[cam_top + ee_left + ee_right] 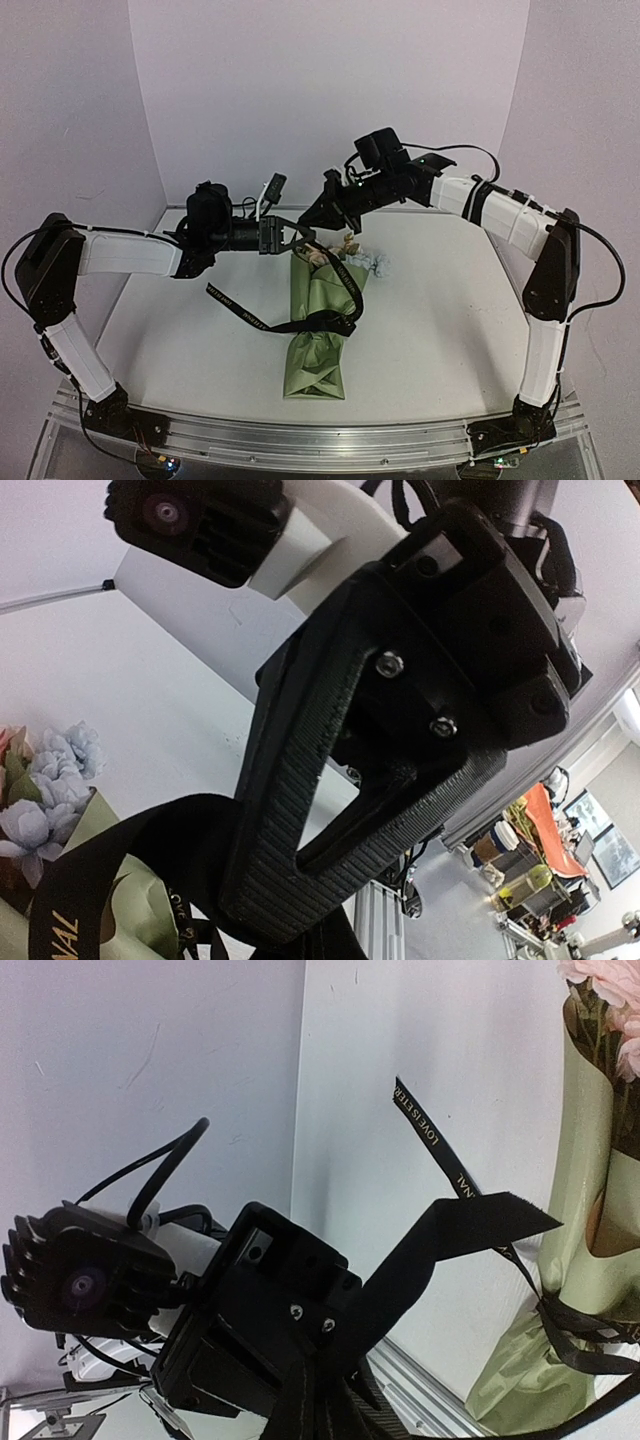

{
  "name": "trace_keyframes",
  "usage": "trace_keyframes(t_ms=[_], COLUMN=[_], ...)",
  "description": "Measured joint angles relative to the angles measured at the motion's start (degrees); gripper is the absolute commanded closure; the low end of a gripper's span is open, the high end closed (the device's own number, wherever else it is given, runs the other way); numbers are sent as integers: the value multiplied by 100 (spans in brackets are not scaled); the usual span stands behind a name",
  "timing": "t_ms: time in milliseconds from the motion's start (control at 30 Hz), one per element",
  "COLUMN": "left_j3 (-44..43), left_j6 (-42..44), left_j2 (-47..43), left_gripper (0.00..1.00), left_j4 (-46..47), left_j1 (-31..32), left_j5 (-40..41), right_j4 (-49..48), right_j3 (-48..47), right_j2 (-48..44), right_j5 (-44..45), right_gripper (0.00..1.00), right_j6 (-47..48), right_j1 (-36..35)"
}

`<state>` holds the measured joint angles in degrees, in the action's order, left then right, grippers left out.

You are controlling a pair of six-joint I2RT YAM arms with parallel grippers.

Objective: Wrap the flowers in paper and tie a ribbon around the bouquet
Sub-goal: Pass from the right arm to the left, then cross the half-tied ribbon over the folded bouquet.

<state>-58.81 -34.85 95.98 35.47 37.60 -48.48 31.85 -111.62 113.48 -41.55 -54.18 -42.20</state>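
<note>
The bouquet is lying in the middle of the table. Its narrow end is pointing toward the near edge and the flowers are showing at the end nearer the far edge. The ribbon is circling the paper about midway along. One tail is lying flat toward the left edge. The other is rising from the right side of the wrap to the spot above the blooms where the two grippers are meeting. The right gripper is stretching in from the right side, jaws clenched on that raised tail, with a short cut end sticking out past the fingers. The left gripper is hanging tip to tip with it, jaws closed. I cannot tell whether they are pinching the ribbon too.
</note>
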Motion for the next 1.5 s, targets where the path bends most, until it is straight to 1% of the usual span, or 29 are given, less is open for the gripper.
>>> trace_keyframes(t_ms=[100, 167, 233, 333, 467, 567, 667, 733, 800, 933, 1000, 1100, 1267, 1500], left_j3=[2, 2, 19, 59, 76, 79, 86, 87, 87, 87, 87, 87, 87, 87], left_j6=[-3, -1, -3, -1, -1, -10, -18, -17, -6, 26, 37, 60, 120, 213], left_j2=[21, 24, 26, 26, 26, 26, 26, 25, 17, -17, -69, -146, -164, -282], left_gripper=[100, 100, 100, 100, 100, 100, 100, 100, 100, 100, 100, 100, 100, 100], left_j4=[-84, -155, -217, -318, -439, -571, -693, -762, -884, -1068, -1167, -1276, -1388, -1630], left_j1=[0, 17, 44, 72, 37, -6, -31, -31, -31, -31, -31, -31, -31, -31], left_j5=[97, 190, 332, 598, 1197, 1545, 1761, 1859, 1915, 1983, 2004, 2017, 2018, 2030], right_j4=[-107, -135, -130, -102, -7, 67, 56, -59, -273, -666, -960, -1555, -2408, -2981], right_j3=[180, 367, 589, 1039, 1976, 2675, 3333, 3757, 4295, 5186, 5373, 5506, 5639, 5699], right_j2=[-23, -76, -182, -531, -1381, -1982, -2334, -2412, -2426, -2285, -2140, -1829, -1504, -1229], right_j5=[129, 270, 470, 792, 1132, 1359, 1493, 1542, 1574, 1581, 1568, 1566, 1654, 1817], right_gripper=[68, 53, 44, 35, 30, 29, 32, 35, 36, 42, 46, 47, 55, 69], right_j6=[86, 206, 307, 538, 929, 1144, 1256, 1259, 1205, 872, 657, 303, -271, -767], right_j1=[4, 11, 16, 22, 2, -13, -26, -34, -49, -81, -102, -124, -124, -124])
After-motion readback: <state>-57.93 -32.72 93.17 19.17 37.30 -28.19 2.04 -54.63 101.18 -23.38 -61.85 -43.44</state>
